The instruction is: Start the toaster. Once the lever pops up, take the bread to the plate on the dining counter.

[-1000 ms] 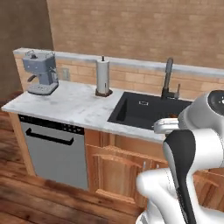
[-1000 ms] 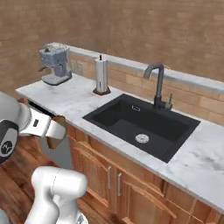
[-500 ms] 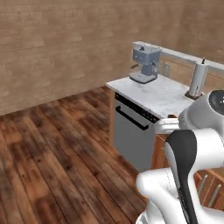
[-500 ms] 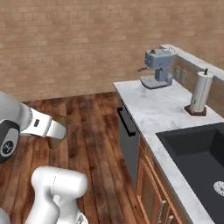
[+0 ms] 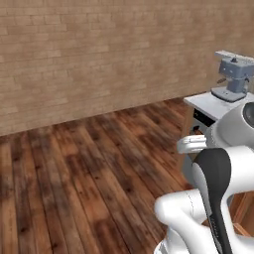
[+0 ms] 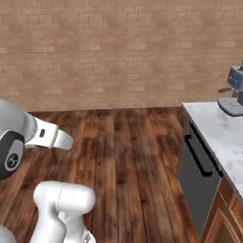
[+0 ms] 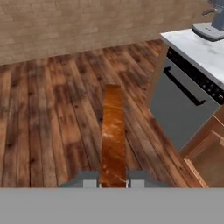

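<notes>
We carry the bread (image 7: pixel 113 135) edge-on between the two fingertips (image 7: pixel 89 182), which pinch it at its near end, so from the hand view it reads as a narrow brown strip running away from the gripper (image 7: pixel 113 183) over the wooden floor (image 7: pixel 52 109). Gripping it across its thin faces seems sensible to us: the slice stays put while the base drives (and it can later be laid flat on a plate).

Taking the coffee machine (image 5: pixel 233 79) as our landmark, the bread hangs well out from the worktop (image 6: pixel 216 133) that the machine stands on, over open floor, with the grey dishwasher front (image 7: pixel 179 109) below and nearer us than the machine. The brick wall (image 5: pixel 99 54) runs behind both.

No toaster, plate or dining counter is before us, so we judge the toasting finished and the carry under way, with the dining counter yet to come into sight. No container is in sight except the dishwasher, closed, contents hidden, and the wooden cabinet beside it.
</notes>
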You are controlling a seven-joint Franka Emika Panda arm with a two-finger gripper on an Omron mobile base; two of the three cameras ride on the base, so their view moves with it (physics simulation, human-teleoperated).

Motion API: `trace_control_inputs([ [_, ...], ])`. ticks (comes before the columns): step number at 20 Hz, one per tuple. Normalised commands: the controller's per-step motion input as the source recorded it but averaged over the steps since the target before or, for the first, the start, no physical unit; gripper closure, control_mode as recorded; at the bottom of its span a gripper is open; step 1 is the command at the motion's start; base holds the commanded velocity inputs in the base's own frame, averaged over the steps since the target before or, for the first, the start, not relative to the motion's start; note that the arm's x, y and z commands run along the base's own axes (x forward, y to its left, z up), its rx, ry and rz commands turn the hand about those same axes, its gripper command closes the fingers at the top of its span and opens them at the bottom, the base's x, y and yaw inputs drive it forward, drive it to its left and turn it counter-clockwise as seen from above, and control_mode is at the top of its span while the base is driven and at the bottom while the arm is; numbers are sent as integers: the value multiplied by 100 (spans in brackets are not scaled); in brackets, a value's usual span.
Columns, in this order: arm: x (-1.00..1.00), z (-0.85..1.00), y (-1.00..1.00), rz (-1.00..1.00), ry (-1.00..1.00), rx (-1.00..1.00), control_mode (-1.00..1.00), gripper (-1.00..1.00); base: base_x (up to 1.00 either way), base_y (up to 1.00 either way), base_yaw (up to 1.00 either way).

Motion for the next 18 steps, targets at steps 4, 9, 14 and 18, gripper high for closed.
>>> trace_control_inputs([
  [4, 0, 0, 0, 0, 0, 0, 100, 100, 100, 98, -5],
  [9, 0, 0, 0, 0, 0, 0, 100, 100, 100, 98, -24],
  [14, 0, 0, 0, 0, 0, 0, 100, 100, 100, 98, -39],
  [18, 0, 0, 0, 0, 0, 0, 100, 100, 100, 87, -48],
])
